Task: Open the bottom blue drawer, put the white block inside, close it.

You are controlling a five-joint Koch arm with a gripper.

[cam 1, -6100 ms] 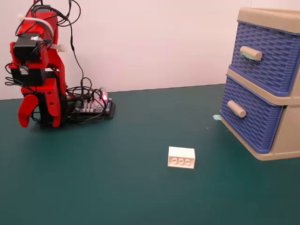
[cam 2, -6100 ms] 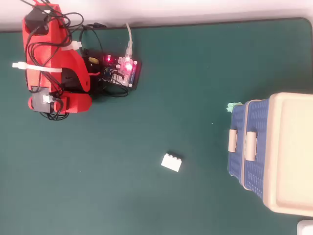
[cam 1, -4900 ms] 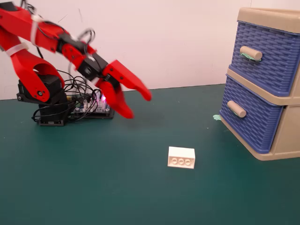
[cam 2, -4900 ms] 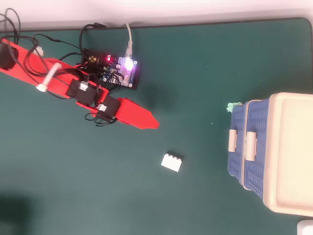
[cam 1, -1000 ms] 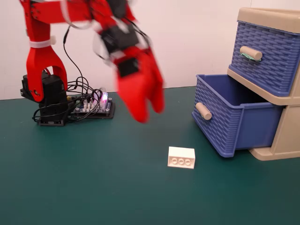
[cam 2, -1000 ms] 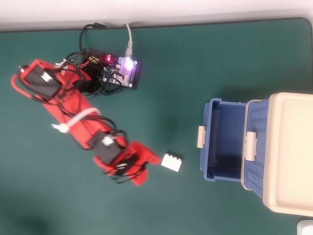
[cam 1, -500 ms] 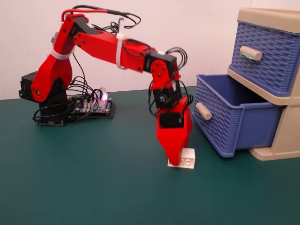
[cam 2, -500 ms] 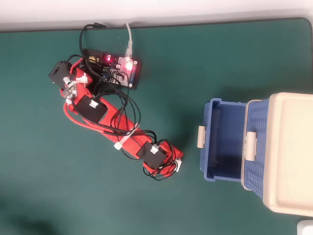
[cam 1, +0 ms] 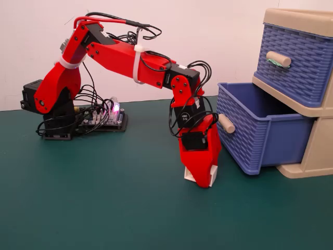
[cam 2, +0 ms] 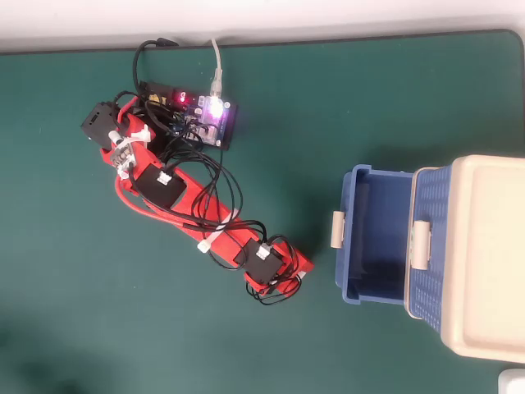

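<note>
Now, gripper (cam 1: 200, 179): points straight down at the mat, tips at or near the surface; the red jaws stand around the white block, but whether they actually pinch it cannot be told.
White block (cam 1: 190, 176): on the green mat just left of the pulled-out drawer in the fixed view; only a white sliver shows past the jaws there, and the overhead view hides it under the wrist.
Bottom blue drawer (cam 1: 253, 127): pulled well out of the beige frame (cam 1: 318, 148), its beige handle (cam 1: 226, 123) just beside the gripper's upper body; the inside looks bare in the overhead view (cam 2: 369, 234).
Upper blue drawer (cam 1: 299, 57): shut, green tape on its handle.
Arm (cam 1: 119, 52): arches from its base at the left, over the mat, cables looped along it; it covers the block from above.
Circuit board (cam 2: 201, 119): beside the arm's base, lights glowing pink and red.
Green scrap: not visible in the fixed view.
Mat (cam 1: 104, 208): dark green.
</note>
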